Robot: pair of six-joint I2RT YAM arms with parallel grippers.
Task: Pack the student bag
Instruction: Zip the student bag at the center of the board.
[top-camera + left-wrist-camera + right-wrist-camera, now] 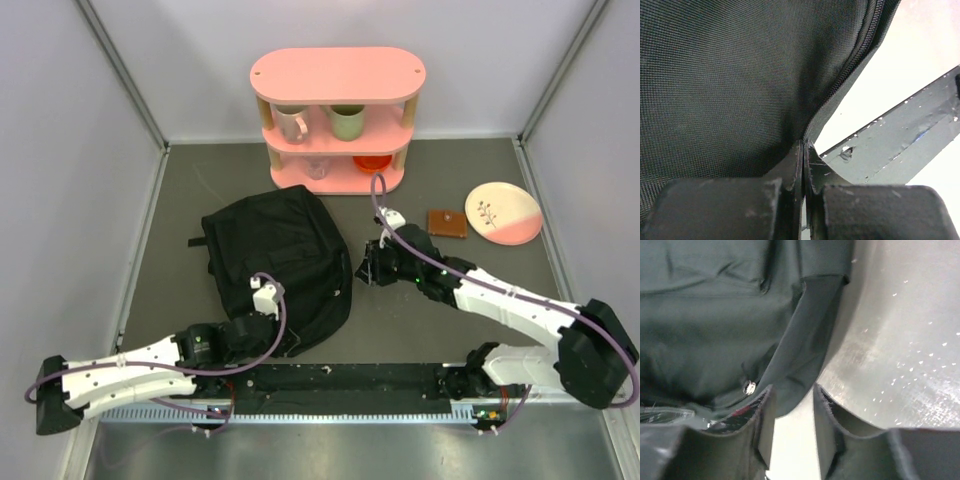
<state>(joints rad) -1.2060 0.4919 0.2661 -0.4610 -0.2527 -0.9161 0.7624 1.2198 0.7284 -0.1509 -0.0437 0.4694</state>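
The student bag (275,255) is a floppy black backpack lying on the grey table in front of the pink shelf. My left gripper (292,338) is at the bag's near edge. In the left wrist view the gripper (804,147) is shut on a fold of the bag's fabric (740,75) beside the zipper (860,47). My right gripper (364,266) is at the bag's right edge. In the right wrist view it (792,395) is open, with a black fabric flap (805,340) of the bag (705,315) hanging just past its fingertips.
A pink shelf (337,75) at the back holds two mugs (291,122), a glass and a red bowl (372,161). A brown wallet (447,222) and a pink-and-white plate (503,212) lie to the right. A dark rail (350,378) runs along the near edge.
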